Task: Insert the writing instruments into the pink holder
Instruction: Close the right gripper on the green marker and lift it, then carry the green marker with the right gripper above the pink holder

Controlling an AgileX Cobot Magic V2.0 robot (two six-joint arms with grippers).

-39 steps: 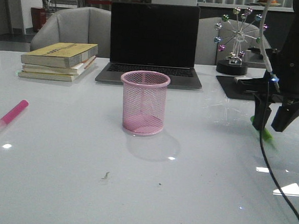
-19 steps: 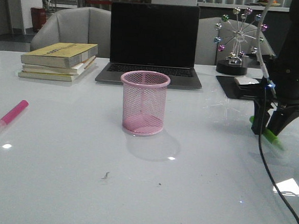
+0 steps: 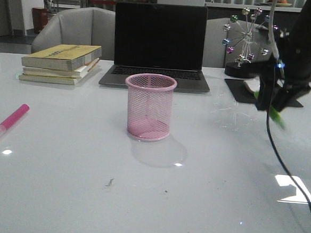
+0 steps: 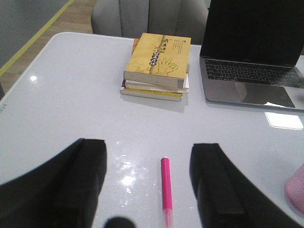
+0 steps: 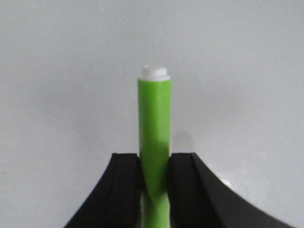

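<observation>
Fingers [image 4: 85,180] of our left gripper [image 4: 148,183] spread wide above the pink marker [image 4: 166,190], which lies lengthwise between them on the table [image 3: 62,158]. Right of the pink holder [image 3: 150,106], our right gripper [image 5: 155,173] clamps the tilted green marker [image 5: 154,128], its length projecting beyond the fingertips.

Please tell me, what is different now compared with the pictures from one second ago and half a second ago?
The right gripper, shut on the green highlighter, has risen from the table, lifting it clear of the surface, and moved slightly left. The pink highlighter, the pink holder, the books and the laptop lie where they were. The left gripper is open above the pink highlighter.
</observation>
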